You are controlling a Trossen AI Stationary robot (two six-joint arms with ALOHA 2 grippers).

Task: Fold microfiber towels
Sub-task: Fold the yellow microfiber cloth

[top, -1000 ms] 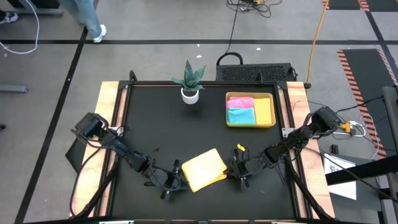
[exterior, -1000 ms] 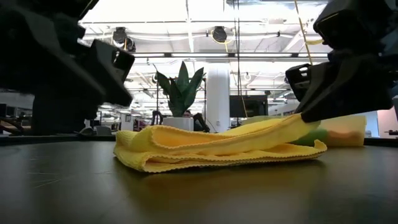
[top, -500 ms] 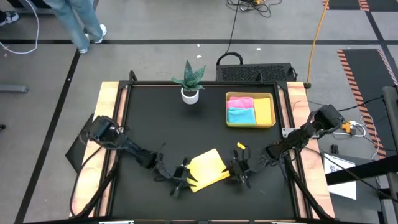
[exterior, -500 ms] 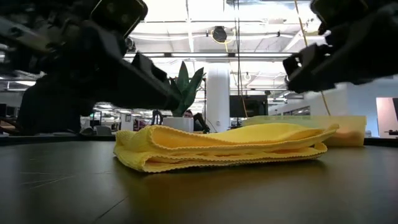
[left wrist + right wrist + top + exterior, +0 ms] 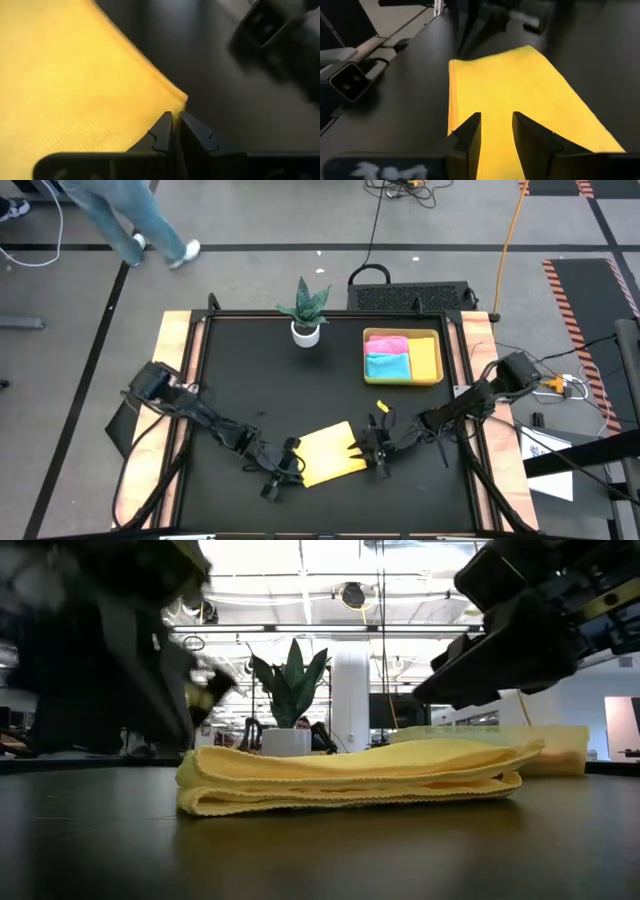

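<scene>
A folded yellow towel (image 5: 325, 455) lies flat on the black table near its front edge, several layers stacked in the low view (image 5: 350, 780). My left gripper (image 5: 288, 470) is at the towel's left near corner, its fingers nearly together (image 5: 175, 125). My right gripper (image 5: 362, 448) hovers open over the towel's right end (image 5: 495, 127), clear of the cloth in the low view (image 5: 455, 685). A pink towel (image 5: 388, 343) and a light blue towel (image 5: 388, 365) lie folded in the yellow-green tray (image 5: 403, 383). My left gripper has the yellow towel's corner (image 5: 181, 102) right at its fingertips (image 5: 165, 127), the cloth's edge running into the narrow gap between them. The fingers come slanting down from the table's left. The towel lies flat on the table. How many layers are caught does not show.
A potted plant (image 5: 305, 310) stands at the far middle. The tray, at the far right, also holds an orange-yellow cloth (image 5: 425, 358). Bare black tabletop lies between the plant and the yellow towel. A person walks on the floor beyond the table's far left.
My right gripper has opened and let go of the towel's top layer, which dropped flat onto the stack; the gripper rose a little and moved left over the towel. My left gripper came in toward the towel's left corner, rolled, and closed its fingers there.
</scene>
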